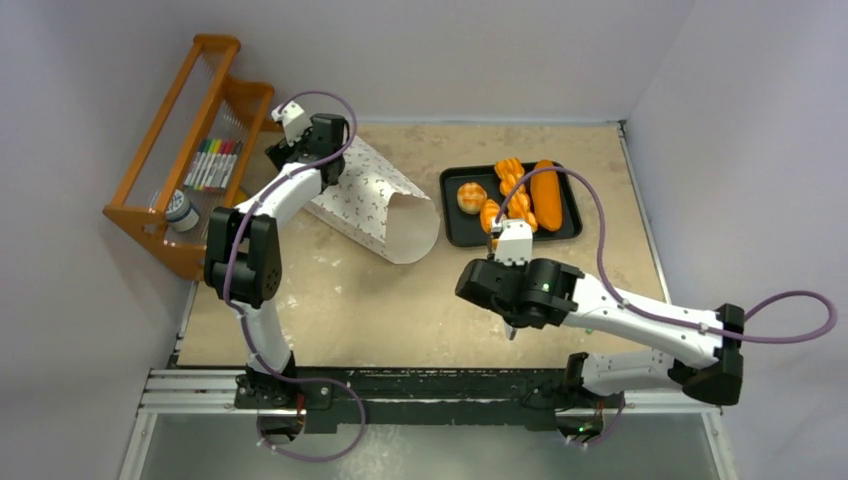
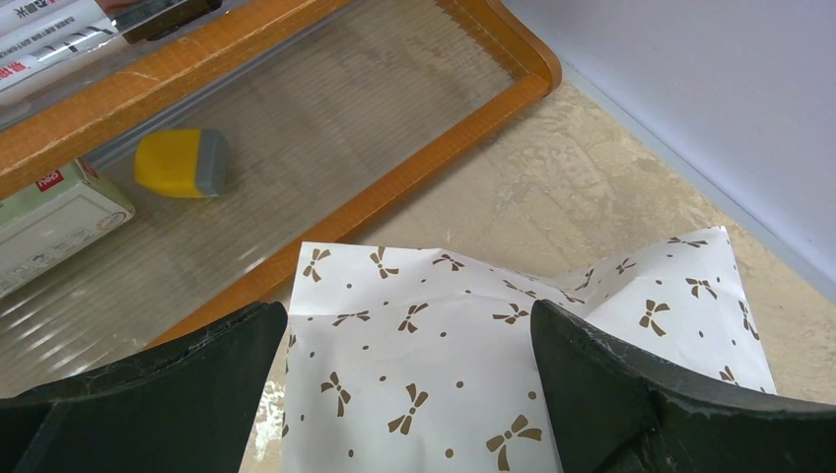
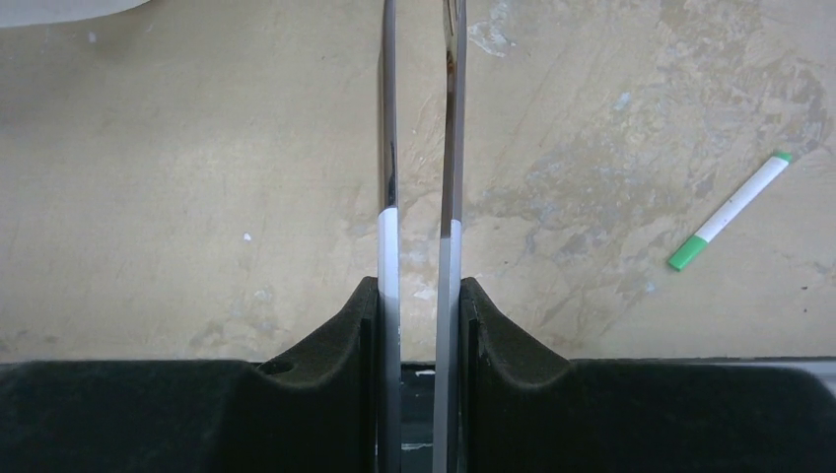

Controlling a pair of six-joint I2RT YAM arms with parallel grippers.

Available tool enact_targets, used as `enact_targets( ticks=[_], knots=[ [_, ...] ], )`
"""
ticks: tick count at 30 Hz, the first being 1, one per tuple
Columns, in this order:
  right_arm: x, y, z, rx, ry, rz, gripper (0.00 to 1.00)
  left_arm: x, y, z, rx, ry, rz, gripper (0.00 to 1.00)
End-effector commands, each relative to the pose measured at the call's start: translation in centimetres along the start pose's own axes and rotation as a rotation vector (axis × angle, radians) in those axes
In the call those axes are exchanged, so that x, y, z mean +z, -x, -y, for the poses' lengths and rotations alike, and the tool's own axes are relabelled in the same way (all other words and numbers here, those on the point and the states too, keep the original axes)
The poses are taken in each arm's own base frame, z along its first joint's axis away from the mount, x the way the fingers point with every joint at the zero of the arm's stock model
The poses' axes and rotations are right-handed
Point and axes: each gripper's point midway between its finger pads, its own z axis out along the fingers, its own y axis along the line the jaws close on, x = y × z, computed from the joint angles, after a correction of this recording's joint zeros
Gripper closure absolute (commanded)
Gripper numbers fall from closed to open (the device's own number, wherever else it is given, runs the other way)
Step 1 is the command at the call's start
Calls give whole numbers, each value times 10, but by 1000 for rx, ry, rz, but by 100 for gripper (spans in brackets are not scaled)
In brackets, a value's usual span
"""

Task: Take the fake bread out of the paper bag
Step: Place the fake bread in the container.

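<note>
The white paper bag (image 1: 375, 205) with small bow marks lies on its side, mouth toward the tray; no bread shows in the mouth. Several pieces of fake bread lie on the black tray (image 1: 452, 236): a long loaf (image 1: 546, 195), a round roll (image 1: 471, 196) and croissants (image 1: 511, 176). My left gripper (image 1: 322, 150) is open over the bag's closed far end; in the left wrist view the bag (image 2: 444, 335) lies between its spread fingers (image 2: 197, 394). My right gripper (image 1: 512, 322) is shut on metal tongs (image 3: 387, 148), well above bare table, with nothing between the blades.
A wooden rack (image 1: 150, 215) holding markers (image 1: 212, 165) stands at the far left, just beyond the bag's end; a yellow and grey block (image 2: 182, 163) lies in it. A green-capped marker (image 3: 730, 212) lies loose on the table near the right gripper. Walls close the back and right.
</note>
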Motion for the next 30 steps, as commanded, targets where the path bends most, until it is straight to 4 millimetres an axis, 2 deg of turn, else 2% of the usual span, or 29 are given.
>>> enact_targets(
  ticks=[1,4,10,14,18,20,24,28,30],
  knots=[
    [10,25,-4,80,-80,56,93,-5,11,8,-69,-31,26,0],
    [23,40,-3,94,-100,52,93,-5,8,9,-80,-40,19,0],
    [53,78,-16,63,-56,103,92,-5,6,11,-86,-46,14,0],
    [80,87,-18,23,-72,91,92,-5,10,11,-85,-46,19,0],
    [100,77,-16,2,-75,48,91,-6,11,10,-87,-46,21,0],
    [110,64,-8,8,-93,4,90,-6,11,9,-86,-44,22,0],
    [114,45,-1,25,-102,-43,85,-6,9,9,-85,-45,20,0],
    [118,31,-4,33,-76,-79,68,-6,10,10,-85,-46,20,0],
    [119,25,-6,37,-61,-93,62,-7,10,9,-85,-46,19,0]
  ],
)
